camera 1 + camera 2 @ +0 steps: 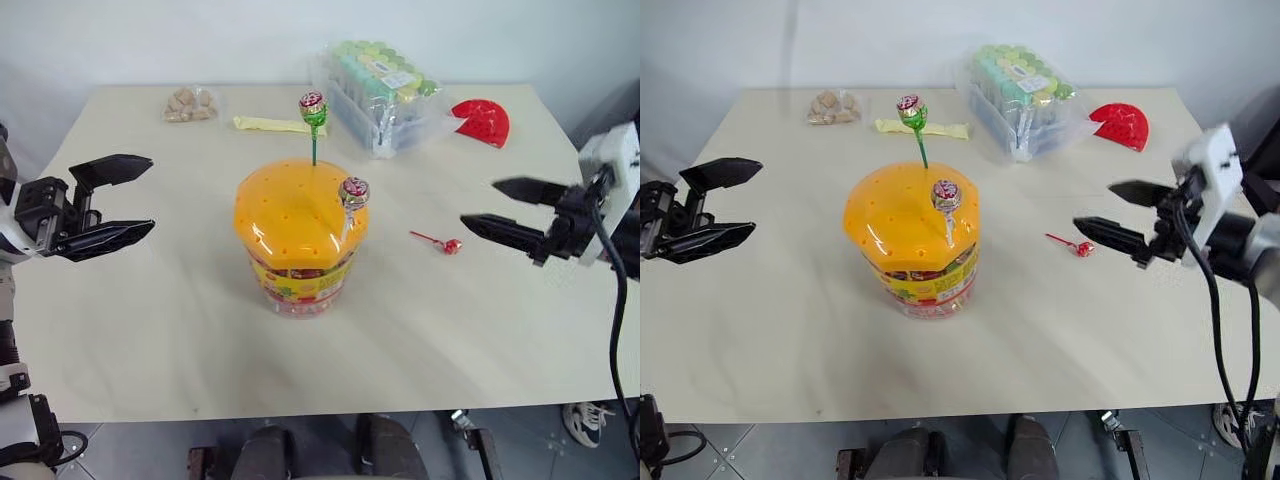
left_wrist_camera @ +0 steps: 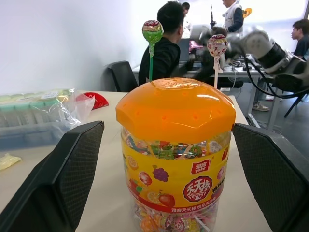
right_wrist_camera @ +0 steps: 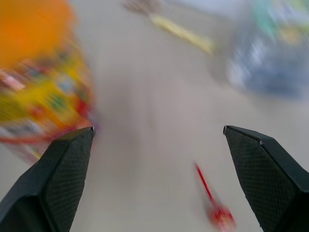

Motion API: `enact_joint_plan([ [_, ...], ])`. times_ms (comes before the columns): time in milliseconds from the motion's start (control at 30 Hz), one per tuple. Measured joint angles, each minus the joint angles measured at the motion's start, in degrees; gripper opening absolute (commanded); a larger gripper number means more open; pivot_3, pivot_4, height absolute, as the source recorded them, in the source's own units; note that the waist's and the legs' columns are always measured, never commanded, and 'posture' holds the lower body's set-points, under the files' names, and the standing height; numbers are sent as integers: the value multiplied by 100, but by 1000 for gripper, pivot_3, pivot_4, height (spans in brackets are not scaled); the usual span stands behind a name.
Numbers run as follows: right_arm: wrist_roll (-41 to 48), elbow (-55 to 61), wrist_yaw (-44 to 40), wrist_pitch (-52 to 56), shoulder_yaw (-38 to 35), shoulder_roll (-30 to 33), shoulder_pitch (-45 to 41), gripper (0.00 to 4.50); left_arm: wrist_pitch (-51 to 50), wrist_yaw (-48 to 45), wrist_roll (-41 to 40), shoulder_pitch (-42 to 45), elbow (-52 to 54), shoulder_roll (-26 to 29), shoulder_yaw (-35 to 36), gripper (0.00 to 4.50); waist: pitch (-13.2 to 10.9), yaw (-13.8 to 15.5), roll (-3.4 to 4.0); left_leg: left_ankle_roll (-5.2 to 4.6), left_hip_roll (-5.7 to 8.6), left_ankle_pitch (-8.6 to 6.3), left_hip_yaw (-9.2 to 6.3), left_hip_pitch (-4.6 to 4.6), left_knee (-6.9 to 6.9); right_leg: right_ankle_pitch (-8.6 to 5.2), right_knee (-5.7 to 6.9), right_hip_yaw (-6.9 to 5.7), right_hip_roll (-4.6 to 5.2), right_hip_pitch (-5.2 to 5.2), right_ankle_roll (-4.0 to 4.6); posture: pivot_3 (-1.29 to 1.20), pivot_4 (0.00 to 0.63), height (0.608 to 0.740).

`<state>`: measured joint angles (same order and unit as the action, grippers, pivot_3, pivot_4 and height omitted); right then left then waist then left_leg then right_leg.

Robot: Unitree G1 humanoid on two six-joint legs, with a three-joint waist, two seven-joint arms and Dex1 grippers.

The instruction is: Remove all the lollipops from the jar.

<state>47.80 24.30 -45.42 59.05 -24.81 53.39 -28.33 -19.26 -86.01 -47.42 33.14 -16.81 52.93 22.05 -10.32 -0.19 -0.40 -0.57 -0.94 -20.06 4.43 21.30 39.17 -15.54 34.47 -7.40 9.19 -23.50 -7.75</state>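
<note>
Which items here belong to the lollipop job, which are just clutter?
Job:
- jar
- green-stick lollipop, standing in the lid
- white-stick lollipop, standing in the lid
- red-stick lollipop, lying on the table

Clutter:
- pack of green-capped bottles
- red watermelon-slice piece
- yellow packet
- bag of brown snacks

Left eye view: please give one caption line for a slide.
Two lollipops stand in the jar; one lies on the table; both grippers open.
</note>
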Motion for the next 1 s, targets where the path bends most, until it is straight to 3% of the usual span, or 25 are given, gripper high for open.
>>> enact_joint_plan([
  [133, 285, 45, 97, 120, 682, -247, -658, 4466, -3, 0, 15, 24, -41, -24, -32, 4500, -1, -2, -1, 0, 1, 0, 0, 1, 1, 0, 2, 2, 0, -2, 0, 0, 150, 740],
  [267, 444, 71, 57, -19, 1532, -917, -1381, 4466, -7, 0, 14, 35, -19, -50, -64, 4500, -1, -9, -1, 0, 1, 0, 1, 3, 1, 0, 5, 1, 0, -6, 0, 0, 150, 740],
  [700, 431, 55, -966, -591, 2477, -1110, -1905, 4466, -8, 0, 9, -25, 57, -54, -14, 4500, -1, -39, -3, -3, 2, -2, 1, 4, 2, 0, 4, -1, 0, -6, 0, 0, 150, 740],
  [800, 396, 48, -1101, -688, 2633, -1146, -2005, 3926, -8, 0, 9, -49, 63, -64, -12, 4500, -1, -48, -3, -3, 2, -2, 1, 5, 2, 0, 4, -2, 0, -6, 0, 0, 150, 740],
  [1000, 220, -48, -1230, -914, 2802, -1297, -2129, 1924, -7, 1, 9, -49, 63, -73, -7, 4500, -1, -47, -3, -3, 3, -2, 1, 5, 3, 0, 4, -2, 0, -6, 0, 0, 150, 740],
])
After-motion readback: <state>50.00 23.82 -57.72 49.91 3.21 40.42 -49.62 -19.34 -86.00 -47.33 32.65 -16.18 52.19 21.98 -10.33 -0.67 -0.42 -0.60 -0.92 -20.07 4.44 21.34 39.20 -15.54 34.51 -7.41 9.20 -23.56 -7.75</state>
